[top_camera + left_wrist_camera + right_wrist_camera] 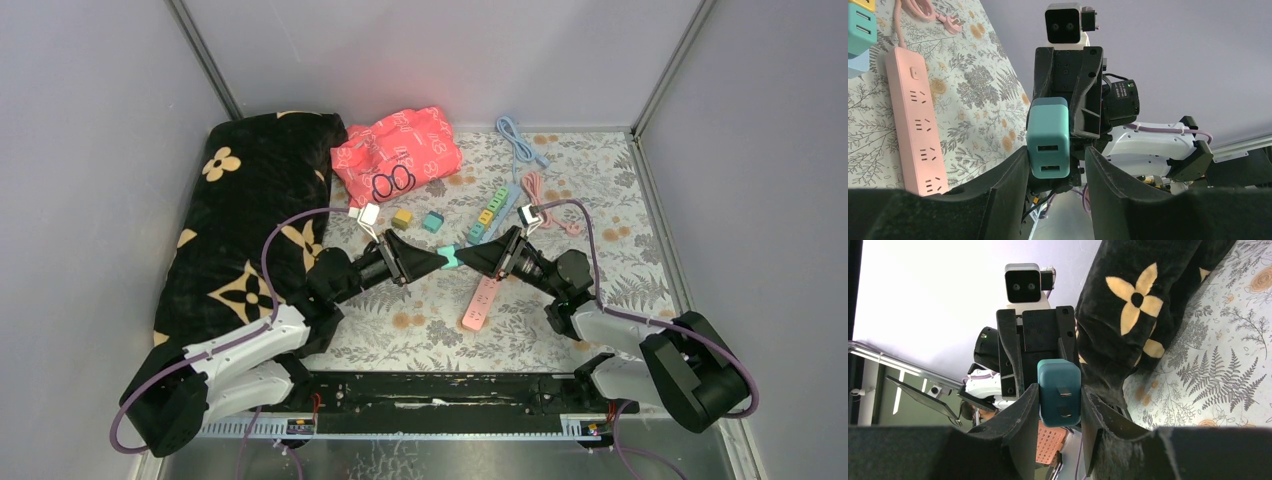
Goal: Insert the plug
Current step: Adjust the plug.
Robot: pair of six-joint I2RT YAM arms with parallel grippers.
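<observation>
Nearest me, both arms reach forward and inward from their bases, tips meeting above the table. My right gripper (1060, 402) is clamped on the teal, round-cornered plastic charger plug (1060, 390), its metal prongs facing that wrist camera. My left gripper (1055, 167) brackets the plug's USB end with narrow fingers, one side touching and a gap at the other. Just beneath lies the long pink plastic power strip (481, 303) on the floral tablecloth (620, 270), with bare cloth around it. Farther back are small coloured cubes (492, 212), and a black plush blanket (250, 190) lies at left.

free — tablecloth (420, 310) left of pink power strip (481, 303) | blocked — black blanket (250, 210) far left, cube adapters (432, 222) behind
</observation>
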